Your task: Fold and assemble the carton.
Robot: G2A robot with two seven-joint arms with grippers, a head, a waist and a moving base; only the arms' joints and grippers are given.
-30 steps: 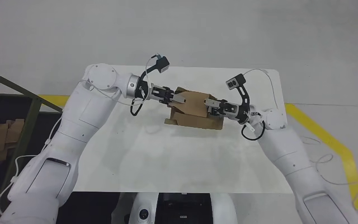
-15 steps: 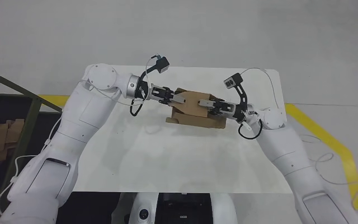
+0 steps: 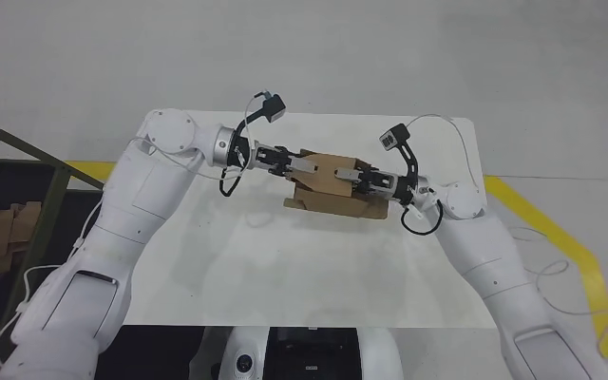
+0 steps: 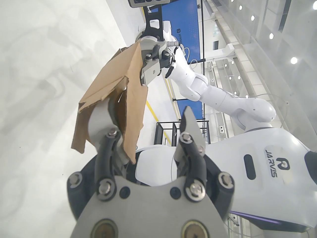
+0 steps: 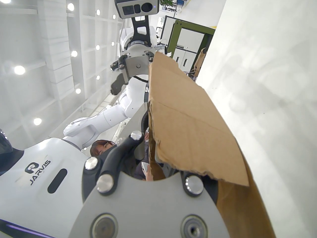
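Brown cardboard carton, partly unfolded, is at the far middle of the white table, held by my right gripper alone, though both grippers meet it from opposite ends. My left gripper is spread apart, with one finger tucked under a raised flap and the other clear of the cardboard. My right gripper touches the opposite end panel; it is clamped there.

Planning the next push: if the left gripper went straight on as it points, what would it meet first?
The brown cardboard carton, whose panel stands between the left gripper's open fingers; beyond it, probably the right gripper, though depth is unclear.
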